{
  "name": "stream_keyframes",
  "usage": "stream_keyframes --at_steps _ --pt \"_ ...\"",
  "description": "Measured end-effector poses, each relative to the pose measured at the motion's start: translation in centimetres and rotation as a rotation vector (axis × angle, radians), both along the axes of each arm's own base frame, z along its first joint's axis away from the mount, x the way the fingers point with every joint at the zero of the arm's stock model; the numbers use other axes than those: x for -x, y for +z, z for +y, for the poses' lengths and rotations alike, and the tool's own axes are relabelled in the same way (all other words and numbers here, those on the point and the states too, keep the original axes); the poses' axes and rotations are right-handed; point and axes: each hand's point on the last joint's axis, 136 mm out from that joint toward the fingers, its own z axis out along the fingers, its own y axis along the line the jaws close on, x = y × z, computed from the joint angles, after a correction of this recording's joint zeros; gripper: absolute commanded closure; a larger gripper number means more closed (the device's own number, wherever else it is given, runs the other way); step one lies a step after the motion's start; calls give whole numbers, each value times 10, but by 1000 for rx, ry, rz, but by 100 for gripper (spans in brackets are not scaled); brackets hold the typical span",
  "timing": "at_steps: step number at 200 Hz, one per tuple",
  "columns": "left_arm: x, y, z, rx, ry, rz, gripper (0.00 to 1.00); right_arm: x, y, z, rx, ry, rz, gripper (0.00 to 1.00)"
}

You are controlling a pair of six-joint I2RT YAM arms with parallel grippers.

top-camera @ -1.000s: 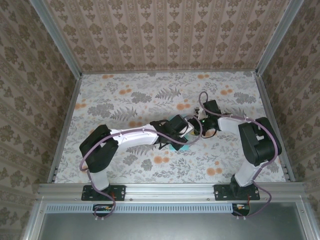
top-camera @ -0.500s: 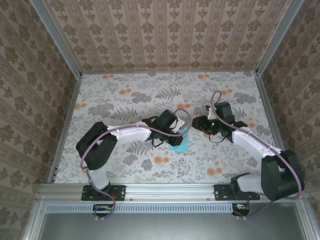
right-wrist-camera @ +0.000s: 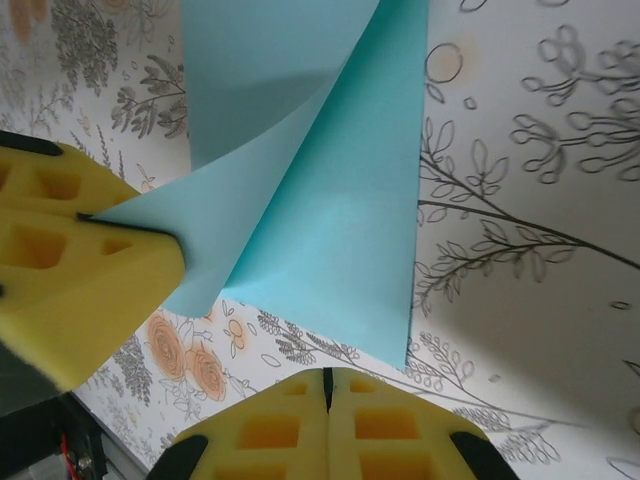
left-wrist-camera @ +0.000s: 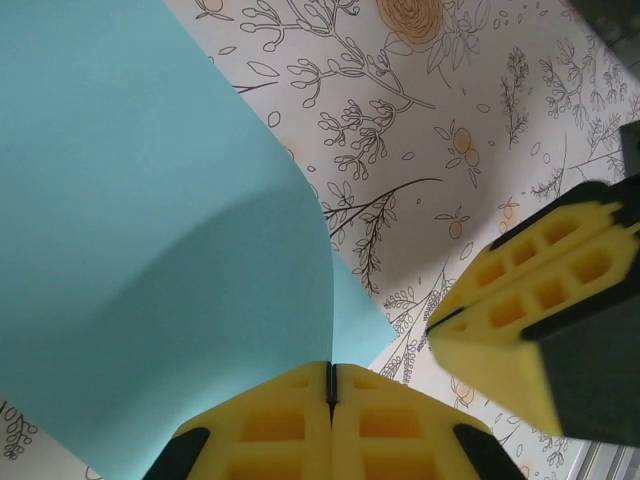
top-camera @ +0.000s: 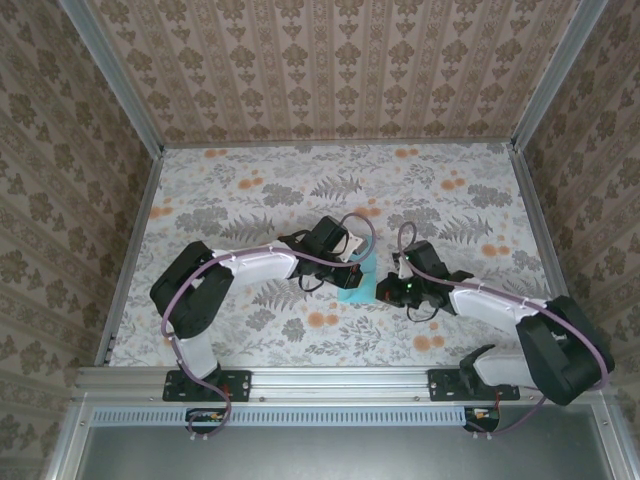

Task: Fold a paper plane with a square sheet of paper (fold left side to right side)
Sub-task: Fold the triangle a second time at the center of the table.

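The square sheet of paper (top-camera: pixel 362 290) is light turquoise and lies on the floral table, one side lifted and curled over. In the left wrist view the paper (left-wrist-camera: pixel 150 200) rises in a curve and its edge runs into the seam of my left gripper (left-wrist-camera: pixel 331 368), which is shut on it. From the right wrist, the left gripper (right-wrist-camera: pixel 170 237) pinches a corner of the paper (right-wrist-camera: pixel 330 200). My right gripper (right-wrist-camera: pixel 327 375) is shut with nothing in it, just short of the sheet's near edge. The right gripper (left-wrist-camera: pixel 440 322) hovers beside the paper's right side.
The floral tablecloth (top-camera: pixel 250 200) covers the table between patterned walls. A metal rail (top-camera: pixel 340 378) runs along the near edge. Both arms meet at the table's middle, left gripper (top-camera: pixel 347 262) and right gripper (top-camera: pixel 386 291) close together.
My right arm has swung nearer and down to the paper's right side, and its jaws have gone from partly open to shut. The left gripper has kept its hold on the sheet.
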Motion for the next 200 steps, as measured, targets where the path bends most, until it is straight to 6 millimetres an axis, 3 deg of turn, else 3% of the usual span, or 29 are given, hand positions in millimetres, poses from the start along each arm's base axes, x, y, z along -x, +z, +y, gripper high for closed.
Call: stream_keyframes --at_steps 82,200 --pt "0 0 0 -1 1 1 100 -1 -27 11 68 22 57 98" --pt "-12 -5 17 -31 33 24 100 -5 -28 4 161 50 72 98"
